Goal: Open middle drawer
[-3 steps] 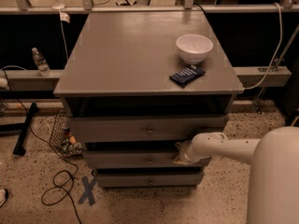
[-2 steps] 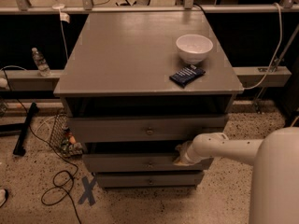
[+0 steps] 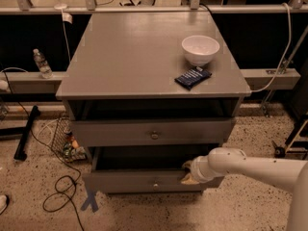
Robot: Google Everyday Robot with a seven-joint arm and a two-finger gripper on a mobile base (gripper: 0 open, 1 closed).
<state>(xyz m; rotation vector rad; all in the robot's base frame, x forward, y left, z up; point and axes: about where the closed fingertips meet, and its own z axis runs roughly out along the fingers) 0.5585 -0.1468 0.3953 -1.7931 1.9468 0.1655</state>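
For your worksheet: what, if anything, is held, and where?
Cannot tell: the gripper is at the top edge of the middle drawer, right of its knob.

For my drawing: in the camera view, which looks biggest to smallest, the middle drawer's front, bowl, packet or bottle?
1. Grey wooden middle drawer front, claw at its top edge.
2. Round white bowl.
3. Dark blue packet, nearly alike.
4. Clear plastic bottle; farther away, unsure.

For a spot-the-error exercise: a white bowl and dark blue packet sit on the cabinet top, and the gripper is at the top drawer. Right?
One error. The camera view shows the gripper at the upper edge of the middle drawer, not at the top drawer. The white bowl and dark blue packet do sit on the cabinet top.
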